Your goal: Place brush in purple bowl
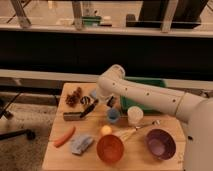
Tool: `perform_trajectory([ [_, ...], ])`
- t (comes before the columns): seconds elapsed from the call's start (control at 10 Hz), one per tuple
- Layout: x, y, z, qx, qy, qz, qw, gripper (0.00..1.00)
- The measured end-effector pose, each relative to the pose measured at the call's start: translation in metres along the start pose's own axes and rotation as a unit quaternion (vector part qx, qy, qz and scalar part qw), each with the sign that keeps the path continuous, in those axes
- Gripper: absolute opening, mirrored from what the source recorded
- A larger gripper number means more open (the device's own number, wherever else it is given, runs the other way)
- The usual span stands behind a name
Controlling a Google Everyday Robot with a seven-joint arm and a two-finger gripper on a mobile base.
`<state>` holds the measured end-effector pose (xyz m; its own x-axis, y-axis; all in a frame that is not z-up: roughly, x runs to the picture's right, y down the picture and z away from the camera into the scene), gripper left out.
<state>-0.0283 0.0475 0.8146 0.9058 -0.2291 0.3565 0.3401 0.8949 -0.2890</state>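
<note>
Near bench back-left, brush (pixel 89 108) hangs slanted above bench near grey block (pixel 74 116), claw (pixel 90 101) directly over its upper end; finger state cannot tell. Purple bowl (pixel 160 144) front-right, well apart. Orange bowl (pixel 110 148) front-centre on bench (pixel 60 159).

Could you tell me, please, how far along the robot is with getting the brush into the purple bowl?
The pick-up looks finished. The brush hangs above the table near the far left, near a grey block. In hand: the gripper is directly over the brush's upper end, with the brush up off the table; I cannot tell the state of the fingers. Left to do: carry the brush across to the purple bowl at the front right, which shows nothing inside, and release it.
</note>
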Motion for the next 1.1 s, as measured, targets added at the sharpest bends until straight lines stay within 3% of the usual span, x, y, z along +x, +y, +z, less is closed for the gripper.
perform_trajectory([
  [0.4, 0.006, -0.002, -0.035, 0.019, 0.000, 0.001, 0.9998, 0.18],
  [1.1, 0.052, 0.010, -0.073, 0.039, 0.026, 0.016, 0.9988, 0.18],
])
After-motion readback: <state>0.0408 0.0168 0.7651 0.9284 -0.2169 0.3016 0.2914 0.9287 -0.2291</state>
